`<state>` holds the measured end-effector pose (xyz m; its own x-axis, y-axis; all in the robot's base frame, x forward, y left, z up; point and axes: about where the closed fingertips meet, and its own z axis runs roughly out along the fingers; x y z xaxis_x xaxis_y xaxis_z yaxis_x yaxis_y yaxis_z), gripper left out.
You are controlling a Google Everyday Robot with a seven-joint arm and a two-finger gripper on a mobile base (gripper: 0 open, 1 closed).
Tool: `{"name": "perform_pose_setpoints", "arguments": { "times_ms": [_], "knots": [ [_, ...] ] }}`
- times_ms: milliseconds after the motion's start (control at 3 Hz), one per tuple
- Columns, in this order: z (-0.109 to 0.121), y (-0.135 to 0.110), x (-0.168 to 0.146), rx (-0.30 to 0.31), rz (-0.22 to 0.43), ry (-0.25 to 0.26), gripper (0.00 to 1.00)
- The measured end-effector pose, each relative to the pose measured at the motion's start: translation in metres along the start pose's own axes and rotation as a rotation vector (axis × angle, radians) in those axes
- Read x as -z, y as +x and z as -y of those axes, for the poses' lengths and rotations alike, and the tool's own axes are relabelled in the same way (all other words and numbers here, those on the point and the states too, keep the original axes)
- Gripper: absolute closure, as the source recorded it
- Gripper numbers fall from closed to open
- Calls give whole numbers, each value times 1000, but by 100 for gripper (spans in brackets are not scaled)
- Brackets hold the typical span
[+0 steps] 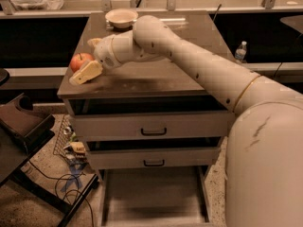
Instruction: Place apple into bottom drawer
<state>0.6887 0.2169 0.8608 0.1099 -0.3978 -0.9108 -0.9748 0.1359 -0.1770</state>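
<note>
Single camera view, looking down at the front of the cabinet (180,74). The robot arm (203,70) reaches from the right across the cabinet top toward its left edge. The bottom drawer (151,193), lowest of three, stands pulled out at the cabinet's foot, with nothing visible on its grey floor; the two drawers above it are shut. A pale bowl (121,18) sits at the back of the cabinet top.

The gripper (83,60) is at the cabinet's left edge with its fingers (86,73) spread wide apart: one lies low toward the front edge, the other shows behind, toward the bowl. The apple (79,60) rests on the cabinet top near the left front corner, in the gap between the two fingers, stem up. The front finger looks to be against it; contact on the rear side cannot be told. Nothing is clamped yet.

Judgement: the apple lies directly ahead of the wrist, so closing the fingers is the pending step; being round, it could roll toward the left edge if nudged.
</note>
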Motion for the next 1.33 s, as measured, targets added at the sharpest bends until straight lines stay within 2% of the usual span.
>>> {"name": "perform_pose_setpoints", "arguments": {
  "times_ms": [667,1333],
  "knots": [
    [-5,10,-20,0,-38,-47,57],
    [-9,10,-25,0,-37,-56,100]
  ]
}}
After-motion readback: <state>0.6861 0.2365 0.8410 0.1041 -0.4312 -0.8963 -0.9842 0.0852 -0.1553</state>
